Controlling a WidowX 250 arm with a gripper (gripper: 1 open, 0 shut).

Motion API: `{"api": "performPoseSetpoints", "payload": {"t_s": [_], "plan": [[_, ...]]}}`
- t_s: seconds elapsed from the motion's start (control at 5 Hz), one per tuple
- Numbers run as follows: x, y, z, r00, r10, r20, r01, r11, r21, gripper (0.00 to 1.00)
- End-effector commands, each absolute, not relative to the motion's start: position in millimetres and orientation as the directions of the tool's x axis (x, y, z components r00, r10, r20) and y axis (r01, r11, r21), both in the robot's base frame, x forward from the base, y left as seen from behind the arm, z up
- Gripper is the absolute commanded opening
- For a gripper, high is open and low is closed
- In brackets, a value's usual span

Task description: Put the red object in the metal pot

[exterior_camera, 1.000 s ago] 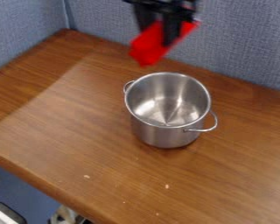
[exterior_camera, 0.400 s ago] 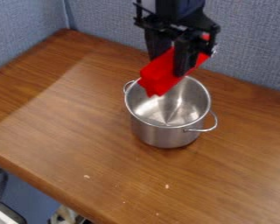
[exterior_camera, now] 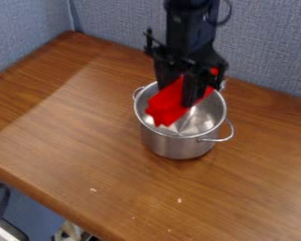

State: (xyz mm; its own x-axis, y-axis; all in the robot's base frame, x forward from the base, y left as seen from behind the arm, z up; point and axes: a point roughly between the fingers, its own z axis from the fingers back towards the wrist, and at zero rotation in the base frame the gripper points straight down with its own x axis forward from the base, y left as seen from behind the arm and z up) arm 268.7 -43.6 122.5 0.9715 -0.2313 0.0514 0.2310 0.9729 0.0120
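Red object point(exterior_camera: 169, 101): tilted, its low end inside the top of the pot, its high end up in the gripper.
Gripper point(exterior_camera: 192, 83): black fingers pinch the red object.
Metal pot point(exterior_camera: 184, 137): shiny, on the wooden table point(exterior_camera: 65, 113).

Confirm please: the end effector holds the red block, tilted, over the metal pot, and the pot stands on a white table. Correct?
Not quite: the table is brown wood, not white, as the camera view shows. The end effector does hold the red block, tilted, over the metal pot.
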Motion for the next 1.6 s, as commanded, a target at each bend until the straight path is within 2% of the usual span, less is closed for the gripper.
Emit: {"api": "performPoseSetpoints", "payload": {"t_s": [0.0, 0.4, 0.6, 1.0, 1.2, 1.4], "plan": [[273.2, -39.8, 110.7, 0.974, -0.222, 0.052, 0.221, 0.975, 0.030, 0.00], [279.4, -39.2, 81.1, 0.978, -0.206, 0.031, 0.204, 0.978, 0.038, 0.00], [284.4, -36.6, 75.7, 0.982, -0.190, 0.026, 0.189, 0.981, 0.040, 0.00], [295.1, -25.4, 87.7, 0.987, -0.153, 0.040, 0.151, 0.988, 0.031, 0.00], [299.1, -17.0, 101.4, 0.991, -0.123, 0.051, 0.122, 0.992, 0.015, 0.00], [301.4, -18.0, 102.4, 0.992, -0.121, 0.042, 0.120, 0.993, 0.015, 0.00]]}}
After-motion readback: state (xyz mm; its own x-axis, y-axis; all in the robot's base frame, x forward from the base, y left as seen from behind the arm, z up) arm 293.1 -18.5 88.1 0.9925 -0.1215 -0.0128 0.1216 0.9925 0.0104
